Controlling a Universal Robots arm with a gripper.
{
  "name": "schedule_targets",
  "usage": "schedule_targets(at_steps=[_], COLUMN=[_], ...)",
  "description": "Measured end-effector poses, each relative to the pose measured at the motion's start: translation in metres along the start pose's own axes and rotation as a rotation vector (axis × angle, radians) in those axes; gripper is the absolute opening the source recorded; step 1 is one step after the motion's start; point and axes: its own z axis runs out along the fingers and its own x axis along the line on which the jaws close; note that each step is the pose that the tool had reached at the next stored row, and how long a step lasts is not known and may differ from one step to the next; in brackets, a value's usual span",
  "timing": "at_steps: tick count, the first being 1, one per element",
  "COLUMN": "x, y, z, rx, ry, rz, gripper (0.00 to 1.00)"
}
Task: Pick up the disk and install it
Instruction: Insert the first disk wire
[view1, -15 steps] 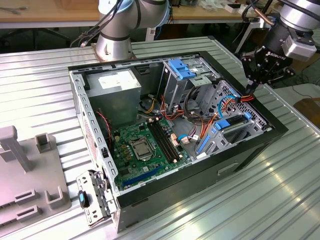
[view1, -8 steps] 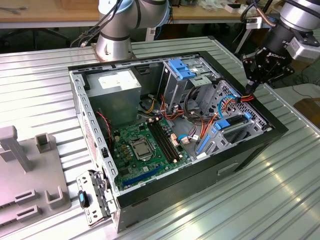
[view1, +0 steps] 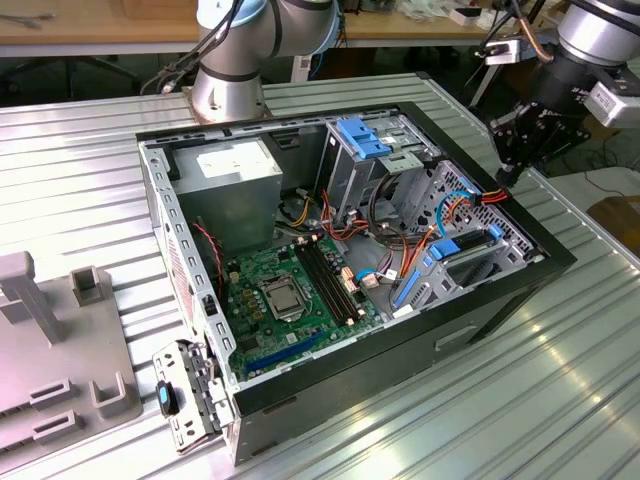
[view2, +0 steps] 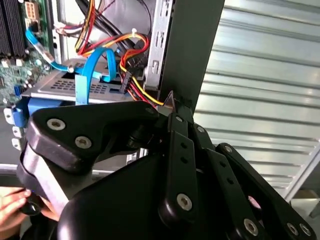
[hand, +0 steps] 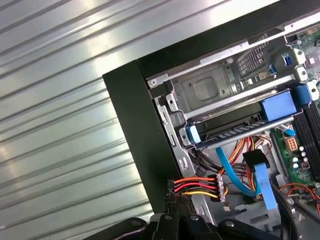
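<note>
The disk (view1: 470, 258) lies flat in the drive bay at the corner of the open computer case (view1: 500, 300), on the exterior view's right. Its grey body (hand: 235, 127) sits in a bright blue bracket with end tabs (hand: 277, 106), and a blue data cable runs up to it (view2: 95, 70). My gripper (view1: 507, 172) hangs over the case rim beside that bay. Its black fingers (view2: 172, 100) are shut, tips together at the rim. The tips (hand: 172, 216) sit right by a black connector with red, orange and yellow wires (hand: 171, 189). Whether they pinch it is hidden.
The case holds a green motherboard (view1: 290, 290), a grey power-supply box (view1: 238, 170) and a light-blue latch plate (view1: 362, 137). A second arm's base (view1: 230, 70) stands behind it. A grey fixture (view1: 50, 350) sits on the ribbed metal table (view1: 560, 380). A person's hand (view2: 10, 202) shows behind my gripper.
</note>
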Motion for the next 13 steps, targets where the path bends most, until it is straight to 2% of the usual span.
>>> schedule_targets(at_steps=[1, 3, 6, 7, 10, 11, 13], x=[0.0, 0.0, 0.0001, 0.0001, 0.0001, 0.0002, 0.0002], y=[0.0, 0.0001, 0.0003, 0.0004, 0.0005, 0.0007, 0.0008], z=[0.0, 0.0001, 0.0, 0.0, 0.0001, 0.0001, 0.0002], rx=[-0.0111, -0.0205, -0.0209, -0.0213, -0.0248, -0.0269, -0.0298], ry=[0.0064, 0.0105, 0.0108, 0.011, 0.0122, 0.013, 0.014], rz=[-0.005, -0.017, -0.024, -0.025, -0.028, -0.03, -0.032], gripper=[0.11, 0.11, 0.11, 0.18, 0.19, 0.25, 0.25])
